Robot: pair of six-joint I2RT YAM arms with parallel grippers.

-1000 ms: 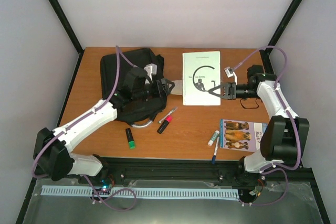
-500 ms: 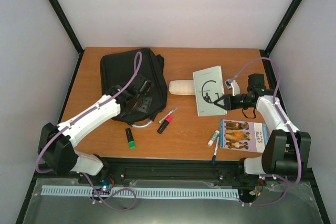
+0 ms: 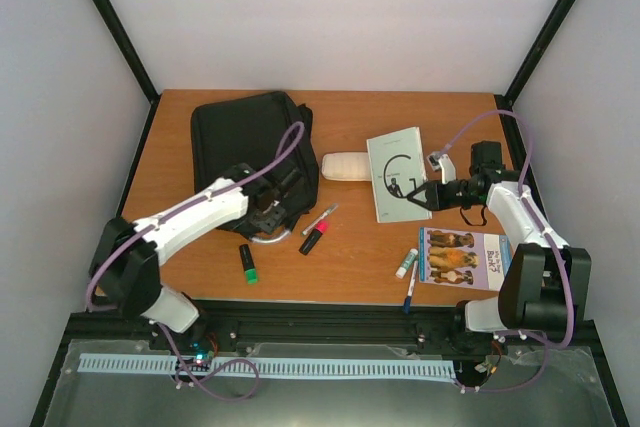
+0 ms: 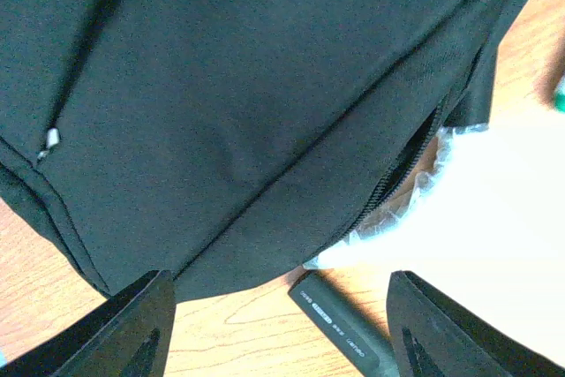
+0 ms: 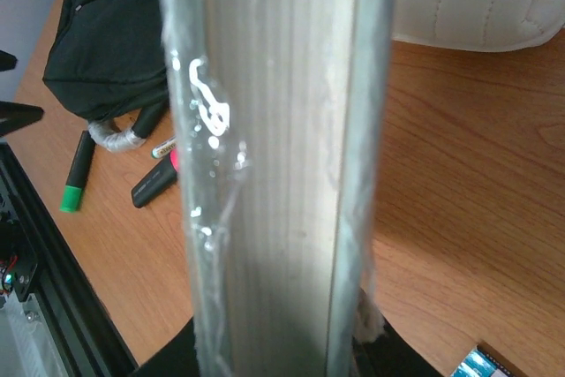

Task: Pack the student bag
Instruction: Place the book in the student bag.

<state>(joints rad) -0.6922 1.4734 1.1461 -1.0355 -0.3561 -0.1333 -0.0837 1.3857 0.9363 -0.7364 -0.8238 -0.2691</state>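
Note:
The black student bag (image 3: 245, 142) lies at the back left, its grey-silver loop handle (image 3: 265, 240) at the near edge. My left gripper (image 3: 272, 209) hovers open and empty over that near edge. In the left wrist view the bag (image 4: 221, 103) fills the top, the handle (image 4: 424, 183) is at the right, and a black marker (image 4: 344, 324) lies between the open fingers (image 4: 132, 328). My right gripper (image 3: 418, 194) is shut on a white book (image 3: 395, 185), tilted up on its edge. The book's page edge (image 5: 274, 165) fills the right wrist view.
A white pouch (image 3: 346, 165) lies between bag and book. A pink-capped marker (image 3: 313, 238), a thin pen (image 3: 320, 219) and a green-capped marker (image 3: 247, 262) lie near the handle. A dog-cover book (image 3: 462, 257), a white stick (image 3: 406, 263) and a blue pen (image 3: 410, 292) lie at the front right.
My right gripper has lowered and turned the white book and drawn it right, uncovering the pouch. My left gripper has pulled back from the middle to the bag's near edge.

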